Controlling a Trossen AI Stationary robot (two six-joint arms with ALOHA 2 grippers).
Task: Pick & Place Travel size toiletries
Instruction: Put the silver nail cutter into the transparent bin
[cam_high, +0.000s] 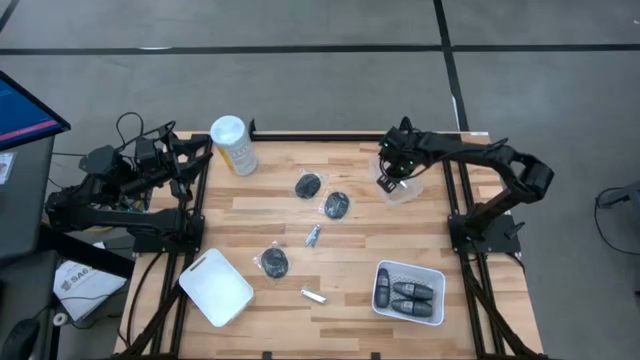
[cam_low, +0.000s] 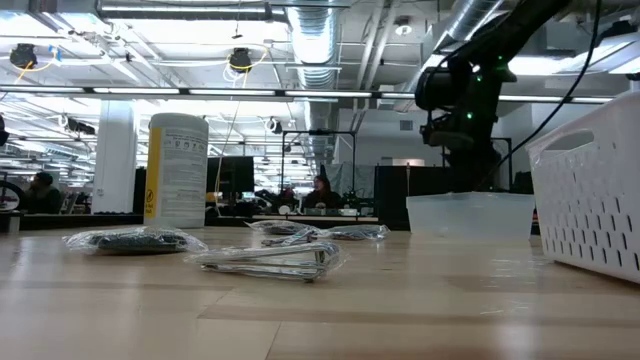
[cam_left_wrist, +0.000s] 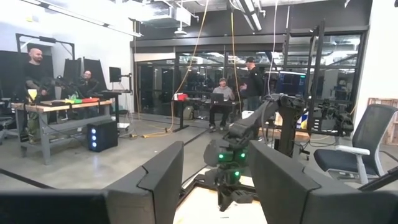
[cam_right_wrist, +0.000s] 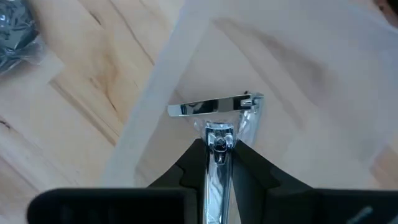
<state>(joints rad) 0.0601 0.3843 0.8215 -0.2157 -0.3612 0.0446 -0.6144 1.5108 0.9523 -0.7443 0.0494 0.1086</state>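
My right gripper (cam_high: 391, 181) (cam_right_wrist: 219, 148) stands over a clear plastic tub (cam_high: 402, 190) (cam_low: 470, 213) near the table's far right, shut on a shiny silver T-shaped piece (cam_right_wrist: 214, 107). On the table lie bagged dark discs (cam_high: 308, 185) (cam_high: 337, 205) (cam_high: 274, 262) and two silver pieces (cam_high: 313, 236) (cam_high: 314, 296). Dark grey capsules (cam_high: 410, 295) lie in a white basket (cam_high: 430, 275). My left gripper (cam_left_wrist: 214, 186) waits open at the table's far left (cam_high: 185, 152). My right gripper pinches the silver piece by its stem (cam_right_wrist: 218, 163) between the two fingers (cam_right_wrist: 252, 167), coming from above and pointing down. The crossbar end (cam_right_wrist: 205, 107) sticks out below the fingertips, within the tub's rim (cam_right_wrist: 155, 93). It hangs clear of the tub's floor.
A tall pale-yellow canister with a white lid (cam_high: 232, 145) (cam_low: 177, 170) stands at the far edge, left of centre. A white flat lid (cam_high: 215, 287) lies near the left front. The white basket (cam_low: 590, 200) sits at the near right. People are in the room beyond.
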